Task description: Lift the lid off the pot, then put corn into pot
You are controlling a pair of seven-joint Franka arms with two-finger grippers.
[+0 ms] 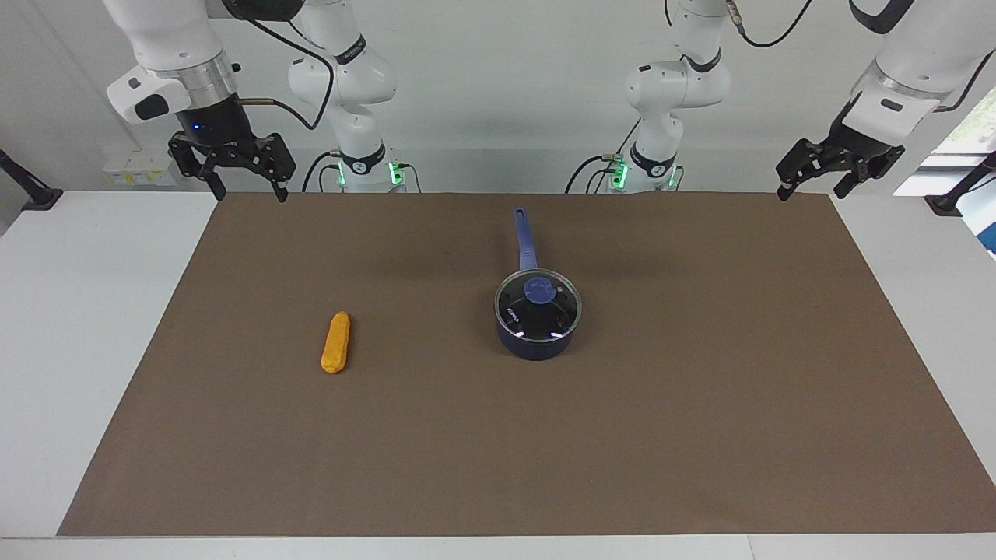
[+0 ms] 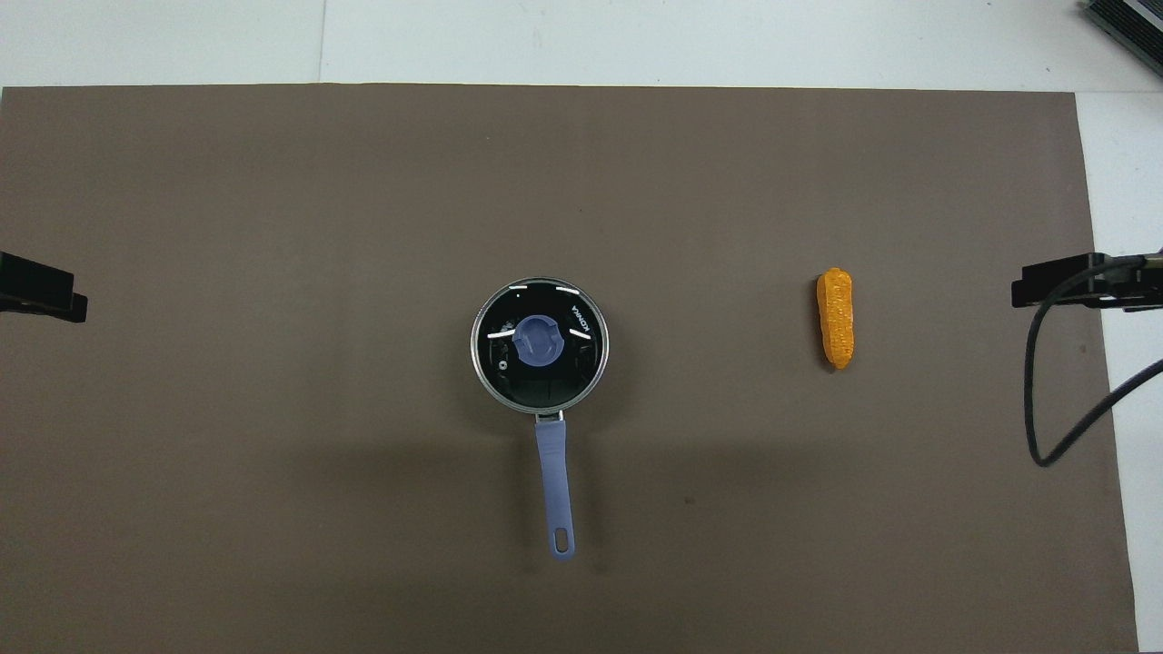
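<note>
The brown mat (image 1: 498,435) covers the table and carries everything. The saucepan (image 1: 537,342) stands mid-mat, its handle pointing toward the robots, presumably within reach of both arms. The glass lid (image 1: 538,305) sits on the saucepan, its blue knob on top, so the first step is not yet done. The corn cob (image 1: 336,342) lies beside the saucepan, well apart, toward the right arm's end. The right gripper (image 1: 244,191) and left gripper (image 1: 809,185) hang by the middle of the mat's side edges, well apart from the saucepan, fingers spread and empty.
</note>
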